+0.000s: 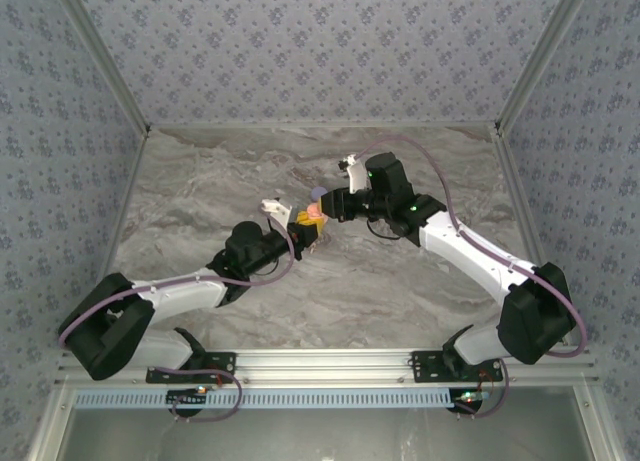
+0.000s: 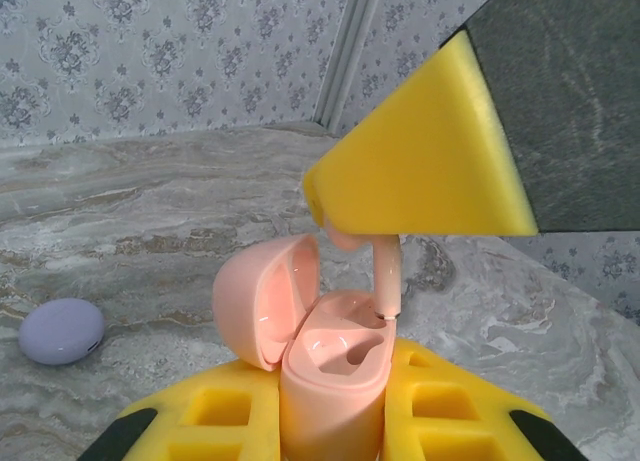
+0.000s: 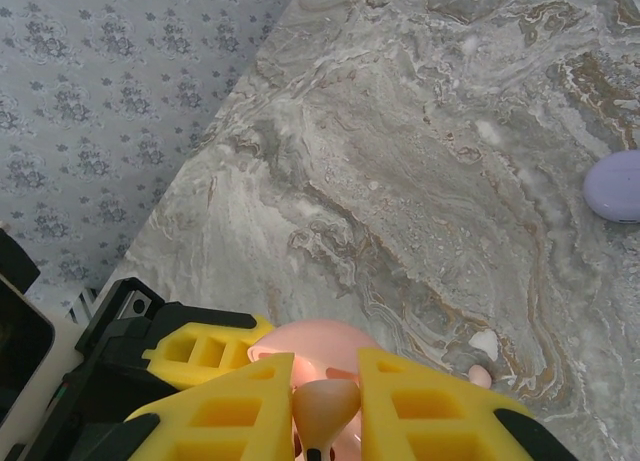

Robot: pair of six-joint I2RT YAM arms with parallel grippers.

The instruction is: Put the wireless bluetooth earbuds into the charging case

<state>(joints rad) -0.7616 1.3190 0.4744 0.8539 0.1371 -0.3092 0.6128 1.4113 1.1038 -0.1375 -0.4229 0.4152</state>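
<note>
A pink earbud (image 2: 385,276) hangs stem-down over a pink charging case (image 2: 330,381), its long axis close to upright in the left wrist view. The rounded head is tucked under a yellow fingertip (image 2: 420,151) and the stem's tip sits at the rim of the right-hand socket; whether it has touched bottom cannot be told. The right gripper (image 3: 327,376) is clamped on the earbud from above, 1 padded finger on each side of the head. The left gripper (image 2: 335,396) is closed around the case's lower body, holding it with the mouth facing up and the hinged lid (image 2: 265,301) swung open to the left, its hollow inner face turned toward the earbud. From the overhead camera the 2 grippers meet tip to tip near the middle of the marble table (image 1: 200,201), the left arm reaching in from the lower left and the right arm from the right. A closed lilac case (image 1: 318,193) lies flat on the table just beyond the meeting point, well to the left of the pink case in the left wrist view. A small pale pink object (image 3: 480,376), too small to identify, rests on the marble just beside the right gripper's finger. Open tabletop stretches on all sides toward the papered walls (image 1: 300,41) that meet the table's back and side edges.
</note>
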